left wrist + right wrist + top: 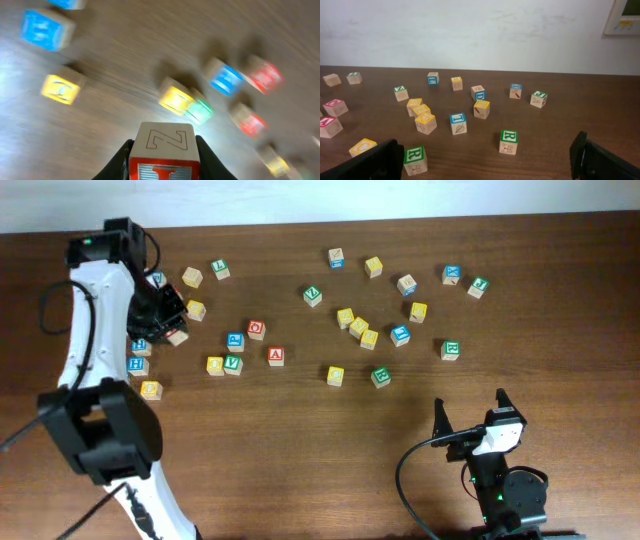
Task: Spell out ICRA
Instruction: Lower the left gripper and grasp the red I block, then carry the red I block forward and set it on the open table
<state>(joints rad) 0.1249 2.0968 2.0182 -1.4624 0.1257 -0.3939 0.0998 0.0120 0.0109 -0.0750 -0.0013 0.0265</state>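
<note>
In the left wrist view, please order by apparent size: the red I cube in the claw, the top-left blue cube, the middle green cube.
1. red I cube
2. blue cube
3. green cube
Camera nearness likely causes this; true sizes may be equal.

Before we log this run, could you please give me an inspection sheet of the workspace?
Surface: dark wooden table, no spills seen.
Job's things: red I cube between the left jaws; red A cube and a green R cube loose on the table; yellow C not identifiable.
Clutter: many other letter cubes scattered, such as a blue cube.
Grippers: left gripper shut on the I cube; right gripper open, holding nothing.
Cables: black cable loops by the left arm; second cable by the right arm.
Surroundings: white wall; beige panel on it.
</note>
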